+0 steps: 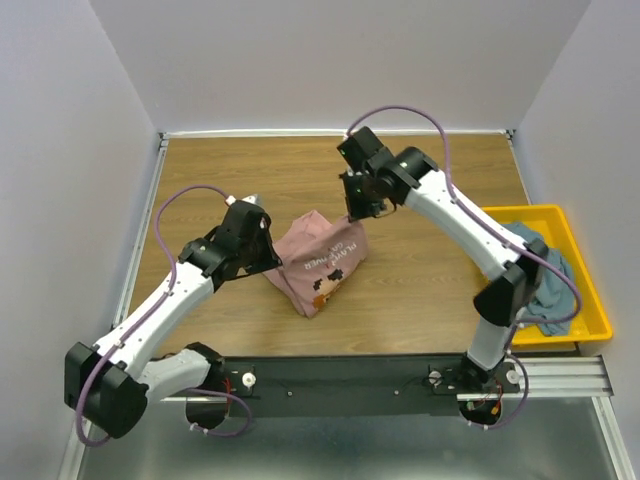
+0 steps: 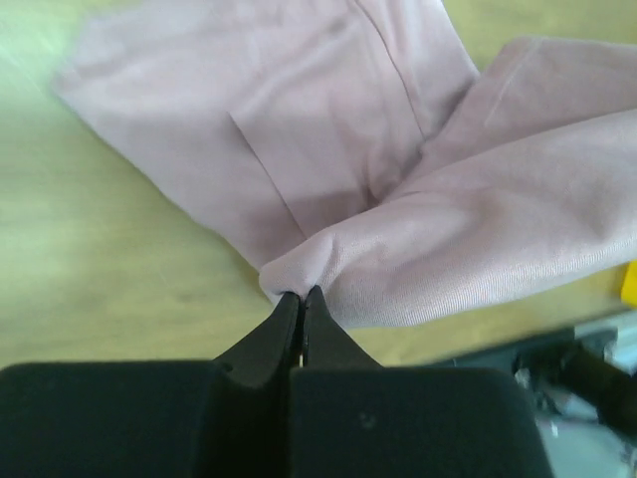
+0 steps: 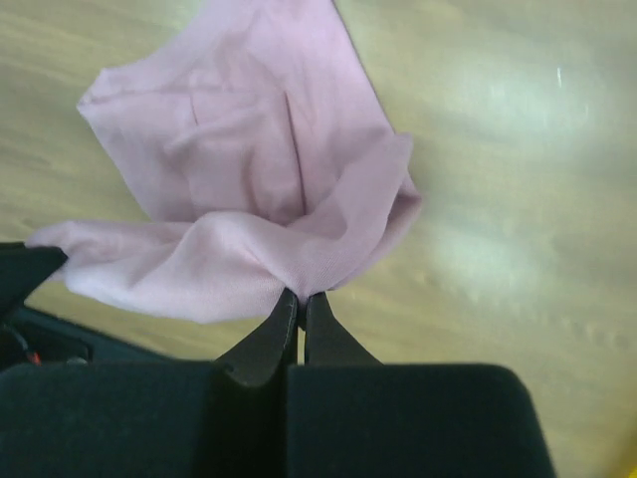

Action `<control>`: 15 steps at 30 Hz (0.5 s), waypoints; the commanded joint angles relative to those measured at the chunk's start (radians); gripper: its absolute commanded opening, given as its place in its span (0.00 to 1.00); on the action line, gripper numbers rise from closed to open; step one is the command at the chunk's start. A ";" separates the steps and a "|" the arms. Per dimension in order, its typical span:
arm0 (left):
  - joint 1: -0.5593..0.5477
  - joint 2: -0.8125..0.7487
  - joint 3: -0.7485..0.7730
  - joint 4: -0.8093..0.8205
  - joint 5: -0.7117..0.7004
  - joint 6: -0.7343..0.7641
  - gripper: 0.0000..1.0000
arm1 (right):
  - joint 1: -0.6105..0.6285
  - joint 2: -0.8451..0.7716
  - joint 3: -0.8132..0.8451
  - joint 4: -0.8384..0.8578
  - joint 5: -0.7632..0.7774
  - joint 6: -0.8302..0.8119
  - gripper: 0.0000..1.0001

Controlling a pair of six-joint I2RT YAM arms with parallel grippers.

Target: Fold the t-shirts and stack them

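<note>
Left gripper [image 2: 301, 295] is pinched fully closed on one edge of the pink t-shirt [image 1: 322, 258], and the right gripper [image 3: 302, 297] is closed just as tight on its opposite corner. That shirt hangs bunched between them at the middle of the top view, above the wooden table [image 1: 420, 290], print showing. At the right edge, the blue-grey t-shirt [image 1: 552, 285] lies crumpled in the yellow bin [image 1: 592, 322].

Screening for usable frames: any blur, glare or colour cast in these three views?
Top external: sharp, evenly lit, soft shadows on the table. Left wrist: wood washed yellow-green, pink t-shirt weave crisp near the jaws. Right wrist: bright glare patches on the wood, grain smeared.
</note>
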 commanded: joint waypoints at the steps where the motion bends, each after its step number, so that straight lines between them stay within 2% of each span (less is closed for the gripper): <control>1: 0.143 0.044 -0.049 0.167 0.121 0.158 0.00 | -0.015 0.184 0.190 0.035 -0.003 -0.130 0.01; 8: 0.258 0.113 -0.145 0.307 0.142 0.181 0.00 | -0.036 0.425 0.353 0.122 -0.037 -0.195 0.01; 15: 0.325 0.159 -0.213 0.416 0.091 0.171 0.00 | -0.062 0.488 0.246 0.326 -0.079 -0.184 0.02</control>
